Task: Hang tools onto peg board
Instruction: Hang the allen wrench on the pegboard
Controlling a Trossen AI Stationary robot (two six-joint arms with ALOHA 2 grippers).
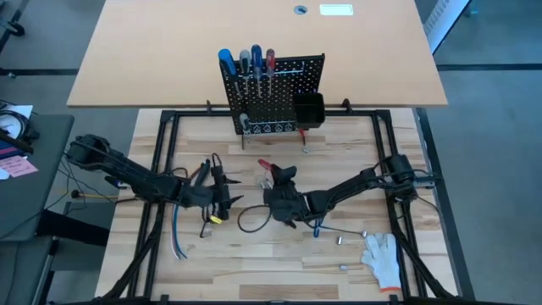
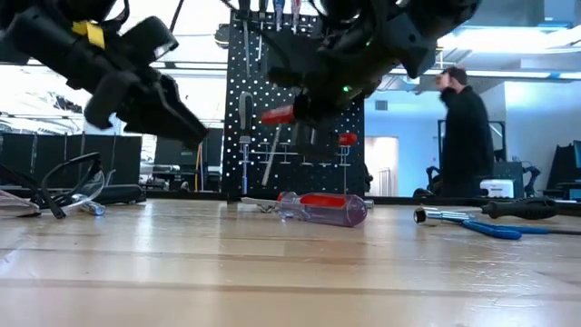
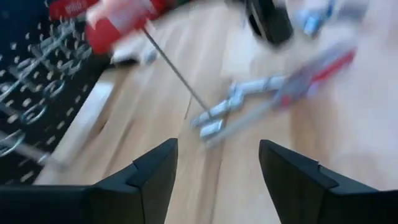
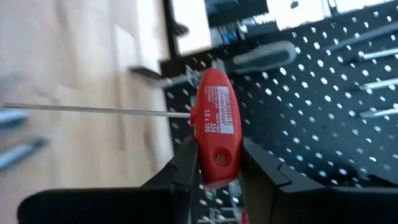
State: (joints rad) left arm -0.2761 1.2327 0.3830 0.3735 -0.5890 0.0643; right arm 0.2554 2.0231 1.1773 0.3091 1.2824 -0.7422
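Right gripper (image 4: 214,171) clamped on red T-handle key (image 4: 216,124), lifted off the table just in front of the peg board (image 1: 273,93); left gripper (image 3: 217,180) beside it, fingers spread, holding nothing.

A white glove (image 1: 383,257) lies on the pale wooden work table (image 1: 356,152), at its near right corner. Well to the left of the glove, a dark cable (image 1: 251,219) loops across the wood, and farther left still a bundle of thin coloured wires (image 1: 178,241) trails toward the table's front edge. Beyond the table a person in dark clothes (image 2: 465,127) stands in the room (side-on).
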